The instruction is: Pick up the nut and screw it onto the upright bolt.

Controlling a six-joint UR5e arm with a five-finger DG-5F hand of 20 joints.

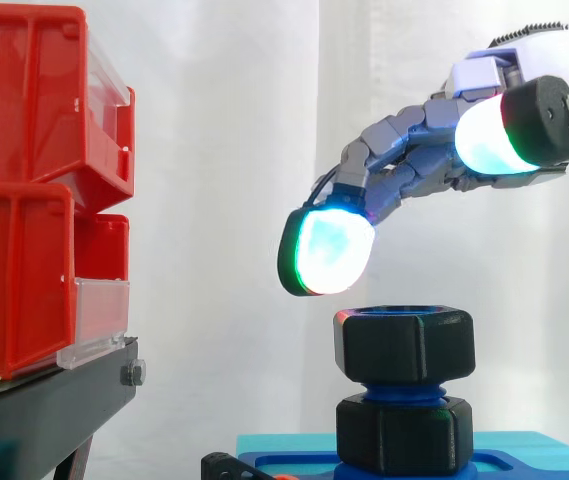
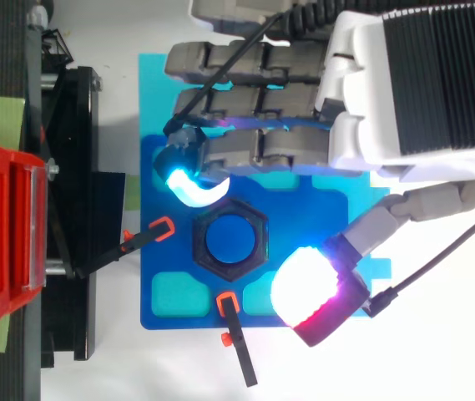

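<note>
A black hex nut (image 1: 405, 344) sits on top of the blue upright bolt (image 2: 229, 237), above a second black hex nut (image 1: 404, 432) lower on the same bolt. From above, the upper nut (image 2: 229, 239) rings the bolt's blue end. My hand (image 2: 387, 92) hovers just above the nut, fingers stretched out and relaxed, holding nothing. One glowing fingertip (image 1: 326, 250) hangs a little above the nut's left edge, and the thumb's pad (image 2: 308, 290) is off to the other side. Neither touches the nut.
The bolt stands on a blue fixture plate (image 2: 164, 288) held by black clamps with orange tips (image 2: 163, 228). Stacked red bins (image 1: 34, 180) on a black stand (image 1: 44, 410) rise at the left, close to the fixture.
</note>
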